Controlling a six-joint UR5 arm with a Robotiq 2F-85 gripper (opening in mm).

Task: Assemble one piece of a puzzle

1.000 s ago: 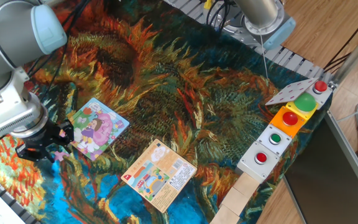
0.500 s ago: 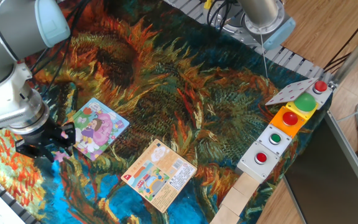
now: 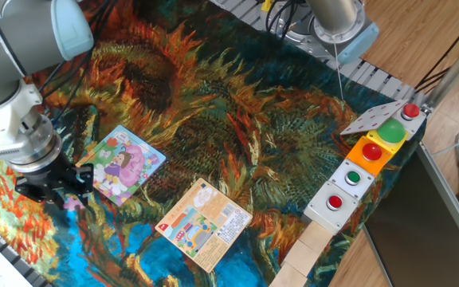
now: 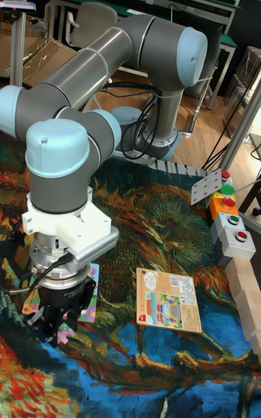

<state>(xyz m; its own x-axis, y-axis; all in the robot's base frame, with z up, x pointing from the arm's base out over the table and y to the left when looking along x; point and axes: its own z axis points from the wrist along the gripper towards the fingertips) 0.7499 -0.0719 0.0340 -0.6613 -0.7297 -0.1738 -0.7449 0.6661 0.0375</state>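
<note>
While hovering low at the near left of the puzzle [image 3: 123, 166], the gripper [image 3: 64, 194] is pinching the pink-lilac piece [image 3: 73, 204] between nearly closed fingers above the cloth.

One puzzle [image 3: 124, 165] board lies on the surface. One pink piece [image 3: 73, 203] is visible at the tool [image 3: 52, 194]. One orange-peach printed card [image 3: 205, 222] is present. Five button boxes carry one button each: three red, two green. One arm [image 4: 109, 77] is present.
</note>
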